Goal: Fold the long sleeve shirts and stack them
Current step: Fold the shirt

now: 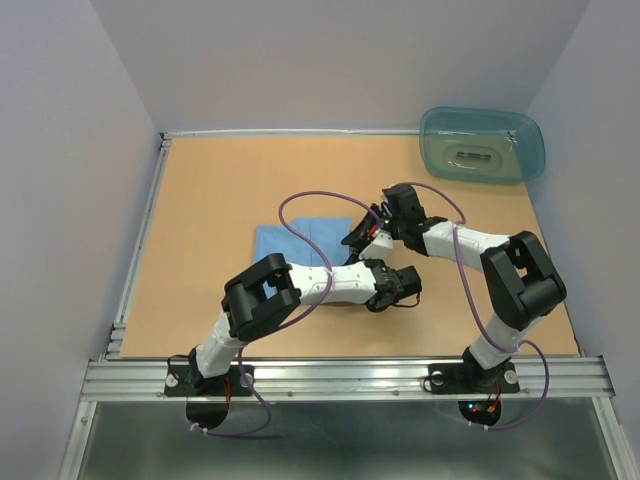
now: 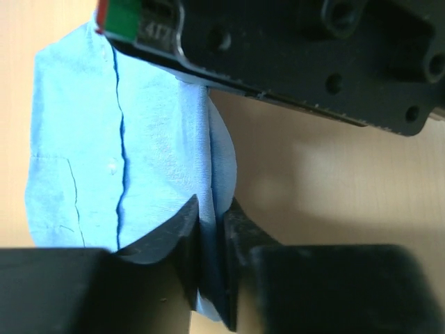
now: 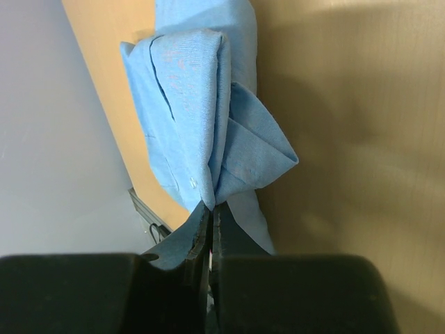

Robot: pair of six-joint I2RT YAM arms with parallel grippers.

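One light blue long sleeve shirt [image 1: 296, 243] lies partly folded on the tan table, left of both grippers. In the left wrist view a raised fold of the shirt [image 2: 160, 146] runs between the fingers of my left gripper [image 2: 211, 209], which is shut on it. The black body of the right gripper [image 2: 313, 56] hangs just above that fold. My right gripper [image 3: 212, 207] is shut on a bunched edge of the shirt [image 3: 191, 118], which rises from its fingertips in layered folds. From above, the left gripper [image 1: 372, 268] and the right gripper [image 1: 354, 240] meet at the shirt's right edge.
A translucent teal plastic tub [image 1: 482, 145] stands at the table's far right corner. Purple cables [image 1: 300, 205] loop above the shirt and along both arms. Grey walls enclose the table [image 1: 220, 190] on three sides, and a metal rail [image 1: 350, 378] runs along its near edge.
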